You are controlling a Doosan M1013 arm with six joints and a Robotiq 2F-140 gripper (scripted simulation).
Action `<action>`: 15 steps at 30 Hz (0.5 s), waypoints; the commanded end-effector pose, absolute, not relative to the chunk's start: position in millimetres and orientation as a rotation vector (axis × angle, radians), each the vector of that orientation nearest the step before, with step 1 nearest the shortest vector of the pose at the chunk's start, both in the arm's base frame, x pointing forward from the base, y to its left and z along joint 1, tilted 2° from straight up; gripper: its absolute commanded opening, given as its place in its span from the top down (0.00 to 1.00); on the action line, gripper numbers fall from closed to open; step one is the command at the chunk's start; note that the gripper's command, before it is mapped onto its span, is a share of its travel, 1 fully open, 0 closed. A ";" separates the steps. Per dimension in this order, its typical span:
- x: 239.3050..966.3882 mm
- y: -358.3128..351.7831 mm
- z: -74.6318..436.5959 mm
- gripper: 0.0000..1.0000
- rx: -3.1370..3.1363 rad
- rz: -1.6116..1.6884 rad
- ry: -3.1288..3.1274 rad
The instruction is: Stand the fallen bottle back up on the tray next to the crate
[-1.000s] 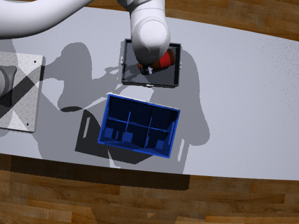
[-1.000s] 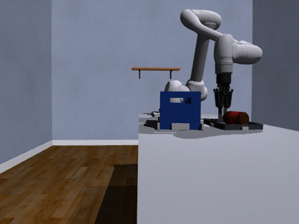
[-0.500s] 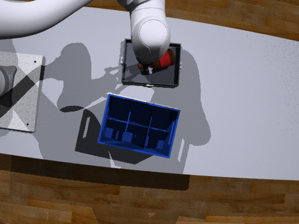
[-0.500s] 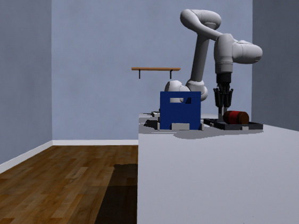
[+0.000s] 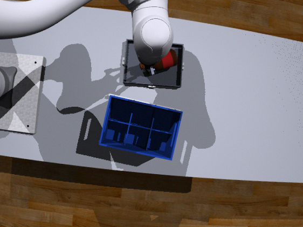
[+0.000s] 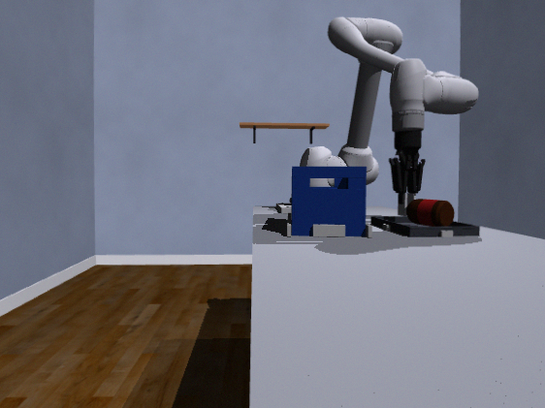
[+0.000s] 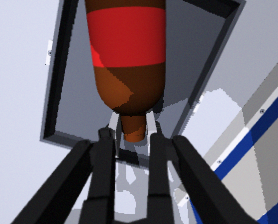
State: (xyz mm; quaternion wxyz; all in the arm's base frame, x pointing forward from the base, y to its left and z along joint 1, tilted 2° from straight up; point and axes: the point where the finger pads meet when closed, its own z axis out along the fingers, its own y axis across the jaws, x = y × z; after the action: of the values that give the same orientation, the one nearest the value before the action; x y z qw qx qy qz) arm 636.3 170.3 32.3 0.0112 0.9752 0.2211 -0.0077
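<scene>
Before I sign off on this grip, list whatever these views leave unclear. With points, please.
- Bottle (image 5: 167, 60) (image 6: 427, 212) (image 7: 127, 37): in the wrist view, its base is cut off by the upper edge.
- Crate (image 5: 140, 126) (image 6: 329, 206): the exterior view hides its compartments behind its side wall.
- Gripper (image 6: 406, 209) (image 7: 133, 115): from the top, the arm's wrist covers most of it.

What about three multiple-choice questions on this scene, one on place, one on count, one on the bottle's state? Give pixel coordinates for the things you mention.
1. Where is the brown bottle (image 5: 169, 59) (image 6: 428, 212) (image 7: 127, 37)?
A) In the crate (image 5: 137, 152) (image 6: 330, 206) (image 7: 251, 136)
B) In the tray (image 5: 167, 86) (image 6: 422, 231) (image 7: 200, 45)
C) On the floor

2. How many compartments has the crate?
A) Four
B) Eight
C) Six

3. How does the bottle stand or lie?
A) On its side
B) Upright
C) Upside down

Answers:
1 B: the top view shows it within the tray's walls.
2 C: the top view shows dividers making two rows of three.
3 A: the exterior view shows its body lying lengthwise.
</scene>
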 end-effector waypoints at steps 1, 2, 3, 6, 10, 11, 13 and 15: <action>636.3 170.4 35.5 0.90 3.042 -0.024 0.690; 636.3 170.4 36.4 0.90 3.042 -0.024 0.690; 636.3 170.5 37.3 0.90 3.042 -0.024 0.690; 636.3 170.5 40.4 0.90 3.042 -0.024 0.690; 636.4 170.7 45.0 0.90 3.042 -0.024 0.690; 636.4 170.7 45.0 0.90 3.042 -0.024 0.690; 636.4 170.7 46.2 0.90 3.042 -0.024 0.690; 636.4 170.8 48.8 0.90 3.042 -0.024 0.690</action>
State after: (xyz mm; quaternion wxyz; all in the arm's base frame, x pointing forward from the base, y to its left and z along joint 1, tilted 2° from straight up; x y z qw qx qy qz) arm 636.4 170.6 45.7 0.0112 0.9752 0.2211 -0.0077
